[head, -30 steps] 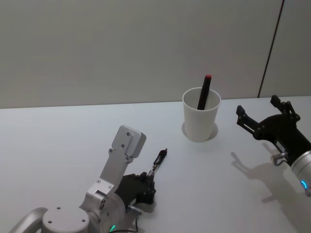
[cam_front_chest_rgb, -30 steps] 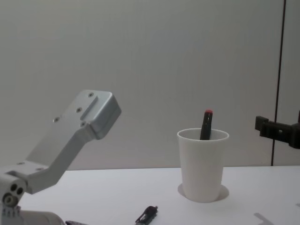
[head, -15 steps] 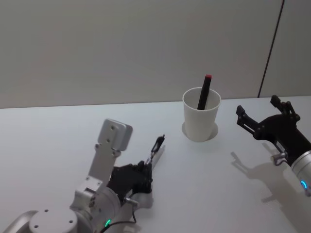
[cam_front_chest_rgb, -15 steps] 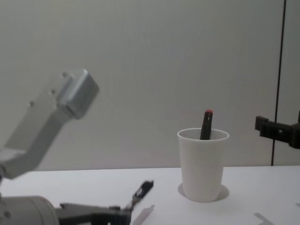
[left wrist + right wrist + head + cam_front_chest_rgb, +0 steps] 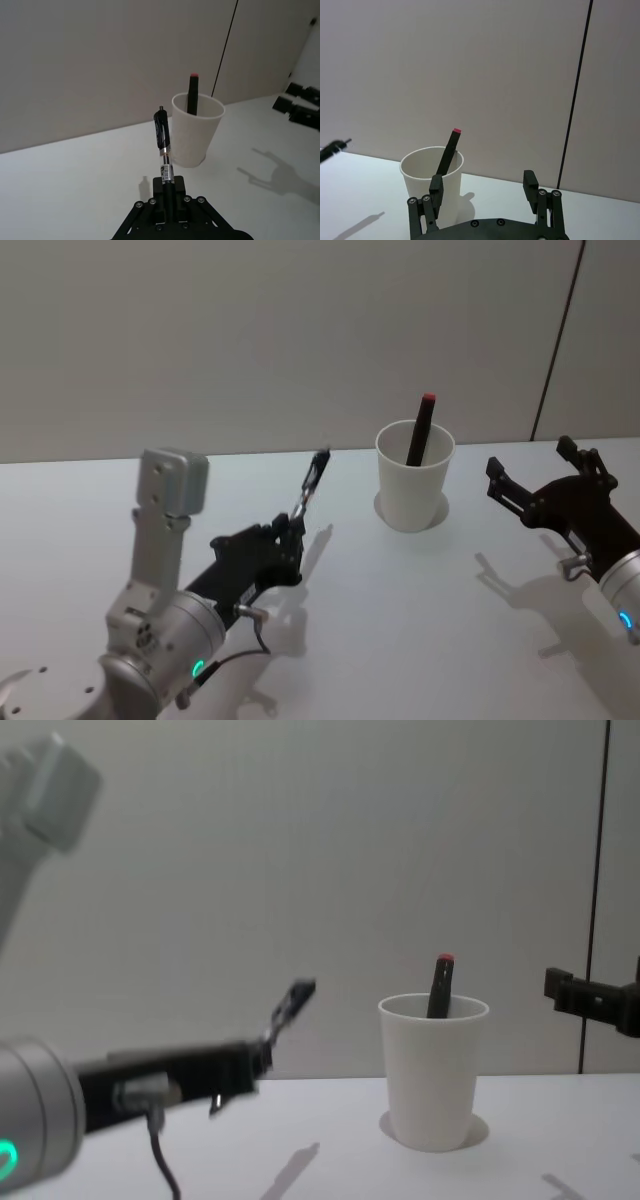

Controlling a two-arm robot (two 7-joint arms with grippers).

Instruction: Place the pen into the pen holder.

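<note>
1. Clamping the pen [image 5: 309, 486] by its hidden lower end, the left gripper [image 5: 291, 537] holds it tilted, airborne, left of the pen holder [image 5: 413, 492].
2. A red-tipped marker [image 5: 421, 430] stands inside the pen holder, lower part hidden.
3. The right gripper [image 5: 531, 462], spread and empty, hangs right of the pen holder.

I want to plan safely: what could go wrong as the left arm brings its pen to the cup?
The left gripper holds the pen by one end only, so it may swivel. The cup looks light; a knock on its rim could tip it. The red-tipped pen inside may block entry.
</note>
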